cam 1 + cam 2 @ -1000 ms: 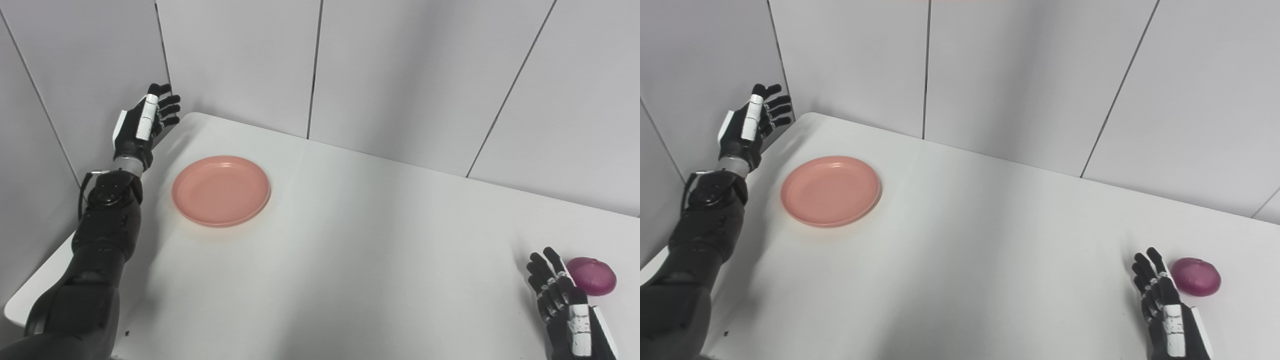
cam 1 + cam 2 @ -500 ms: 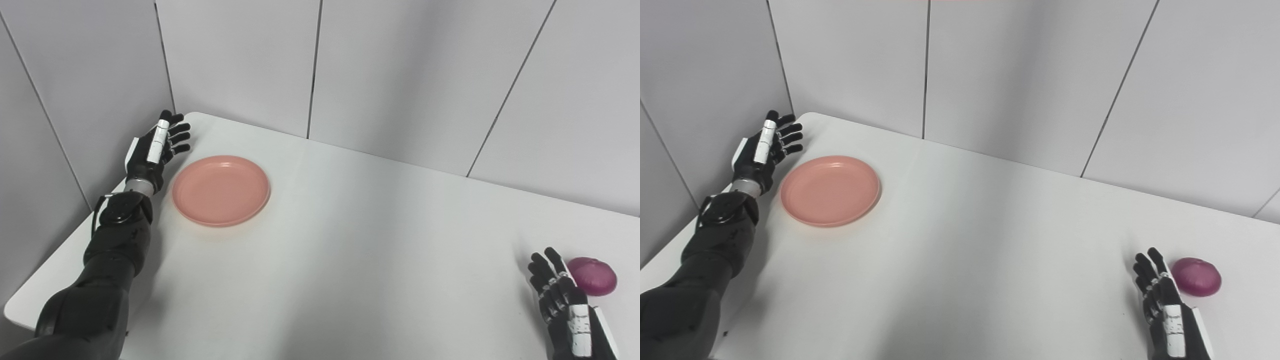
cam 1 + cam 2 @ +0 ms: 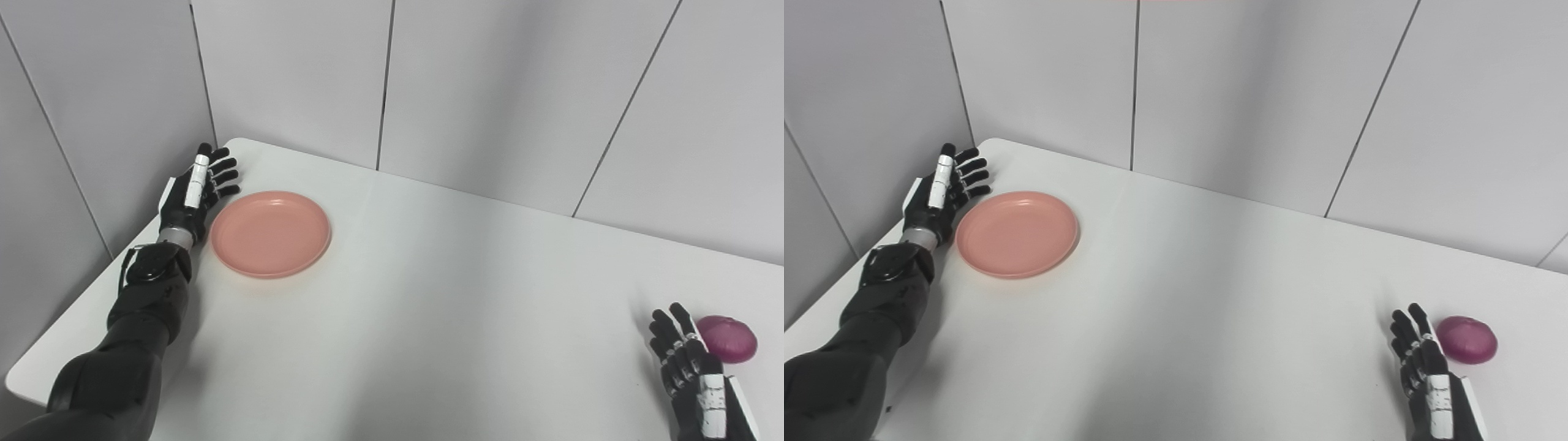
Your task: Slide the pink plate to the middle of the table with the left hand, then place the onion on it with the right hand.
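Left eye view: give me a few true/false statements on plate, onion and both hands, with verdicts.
1. The plate is empty. True.
2. The onion lies on the plate. False: it lies on the table near the right edge, far from the plate.
3. The left hand is open, beside the plate's left rim. True.
4. The right hand holds the onion. False: it is open, just left of the onion, holding nothing.
5. The plate sits at the middle of the table. False: it is near the far left corner.
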`<move>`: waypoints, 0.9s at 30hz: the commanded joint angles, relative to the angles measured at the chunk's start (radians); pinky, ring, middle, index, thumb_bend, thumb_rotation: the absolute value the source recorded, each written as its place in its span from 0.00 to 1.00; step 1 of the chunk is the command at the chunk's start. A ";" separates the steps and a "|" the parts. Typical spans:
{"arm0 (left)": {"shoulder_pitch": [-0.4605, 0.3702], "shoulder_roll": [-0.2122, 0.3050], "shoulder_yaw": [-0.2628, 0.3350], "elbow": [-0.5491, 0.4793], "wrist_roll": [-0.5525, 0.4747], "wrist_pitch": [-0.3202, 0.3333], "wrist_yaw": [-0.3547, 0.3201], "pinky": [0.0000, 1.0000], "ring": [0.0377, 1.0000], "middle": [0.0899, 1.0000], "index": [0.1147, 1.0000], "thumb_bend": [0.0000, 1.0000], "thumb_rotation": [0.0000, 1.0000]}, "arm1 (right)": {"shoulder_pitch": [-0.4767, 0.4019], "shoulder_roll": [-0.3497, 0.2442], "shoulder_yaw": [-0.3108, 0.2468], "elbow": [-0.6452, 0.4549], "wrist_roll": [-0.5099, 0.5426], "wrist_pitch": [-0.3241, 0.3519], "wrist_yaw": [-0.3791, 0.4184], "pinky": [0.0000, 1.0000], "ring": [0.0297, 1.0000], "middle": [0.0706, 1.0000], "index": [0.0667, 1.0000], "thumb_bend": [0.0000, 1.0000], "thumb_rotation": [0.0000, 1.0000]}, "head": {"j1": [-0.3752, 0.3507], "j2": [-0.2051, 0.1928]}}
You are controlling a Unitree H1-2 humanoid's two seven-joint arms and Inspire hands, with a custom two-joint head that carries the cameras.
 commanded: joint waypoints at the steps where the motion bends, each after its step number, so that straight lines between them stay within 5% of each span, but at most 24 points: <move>1: -0.014 0.014 0.005 -0.014 -0.015 0.017 -0.015 0.70 0.79 0.76 0.74 0.84 0.90 | 0.109 0.038 0.013 0.066 0.005 0.017 -0.009 1.00 0.99 0.95 1.00 0.94 0.95 | -0.001 0.005; 11: 0.050 -0.011 0.024 -0.154 -0.060 0.131 -0.021 0.70 0.78 0.74 0.74 0.81 0.88 | 0.109 0.041 0.013 0.045 0.009 0.027 -0.019 1.00 0.98 0.95 0.99 0.98 0.93 | -0.001 0.015; 27: 0.186 -0.107 0.022 -0.540 -0.117 0.321 -0.020 0.67 0.76 0.71 0.72 0.80 0.88 | 0.119 0.052 0.022 -0.024 0.006 0.071 -0.045 1.00 0.99 0.95 1.00 0.96 0.94 | -0.009 0.040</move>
